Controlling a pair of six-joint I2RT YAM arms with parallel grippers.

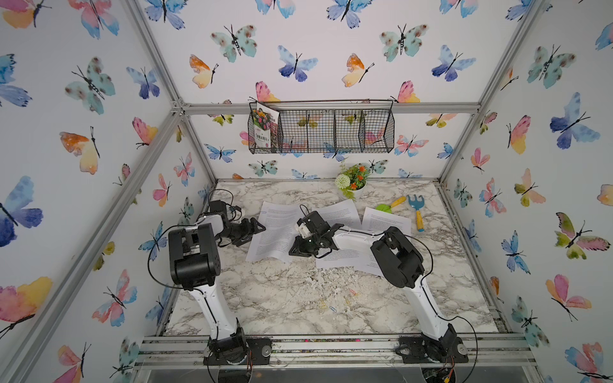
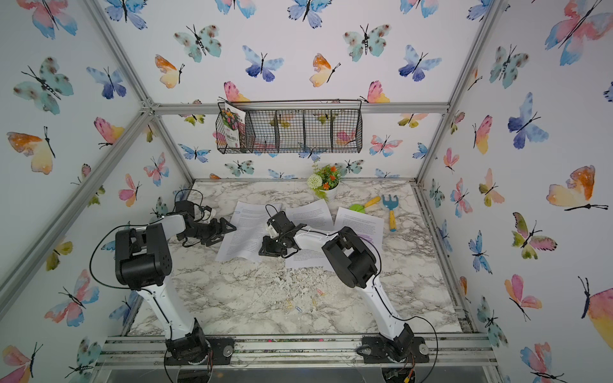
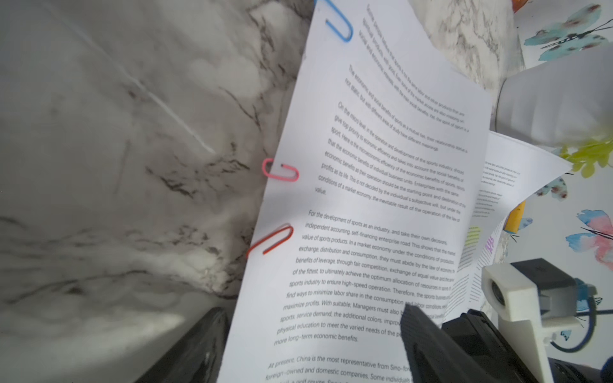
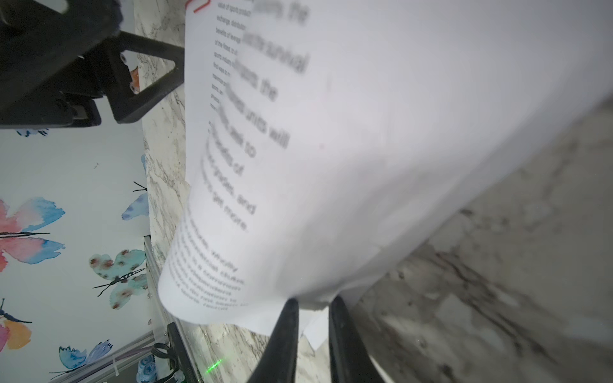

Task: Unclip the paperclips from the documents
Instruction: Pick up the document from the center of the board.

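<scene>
Walled in butterfly wallpaper [image 1: 298, 33], braced with aluminium frame [image 1: 331, 108], hung with wire basket [image 1: 348, 132], floored by marble tabletop [image 1: 265, 298].

The black-and-white left arm [image 1: 212, 305] is standing up from the near edge of the marble bench [image 1: 298, 298] and folding toward its left edge, its left gripper [image 1: 258, 228] holding its jaws spread wide. The right arm [image 1: 426, 298] is bending inward over the bench's middle, its right gripper [image 4: 313, 311] pinching the edge of a white printed paper sheet [image 4: 365, 132].
</scene>
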